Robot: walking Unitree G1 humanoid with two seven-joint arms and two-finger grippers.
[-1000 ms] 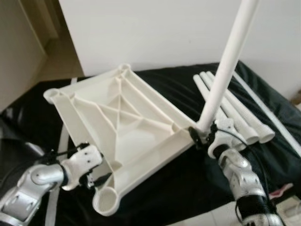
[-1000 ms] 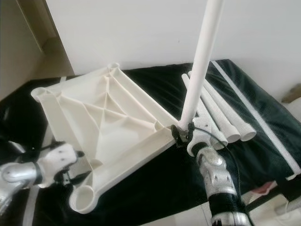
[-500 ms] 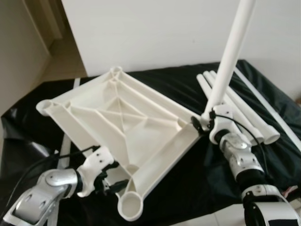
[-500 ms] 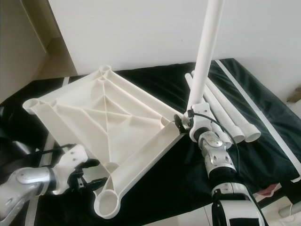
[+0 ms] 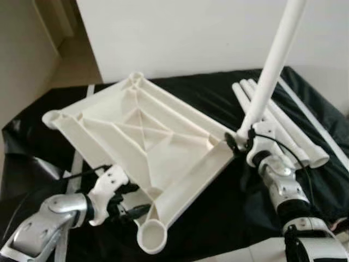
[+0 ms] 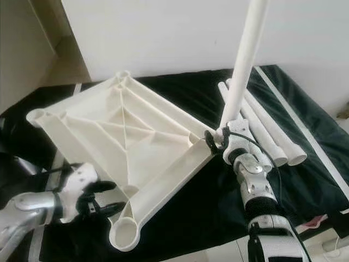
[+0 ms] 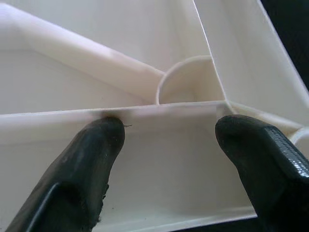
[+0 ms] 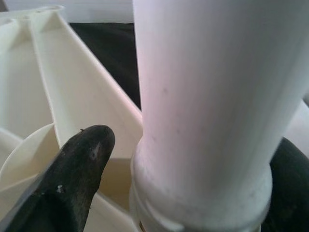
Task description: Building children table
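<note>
right jaws open around leg, left jaws wide beside tabletop

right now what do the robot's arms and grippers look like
Both arms are jointed silver metal with black bands and thin black cables looping along them. The left gripper and right gripper each have a white housing and two long, rounded black fingers with a matte, faintly textured surface.

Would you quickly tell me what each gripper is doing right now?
Left gripper: jaws open, at the tabletop's edge.
Right gripper: jaws open around the upright table leg.
</note>
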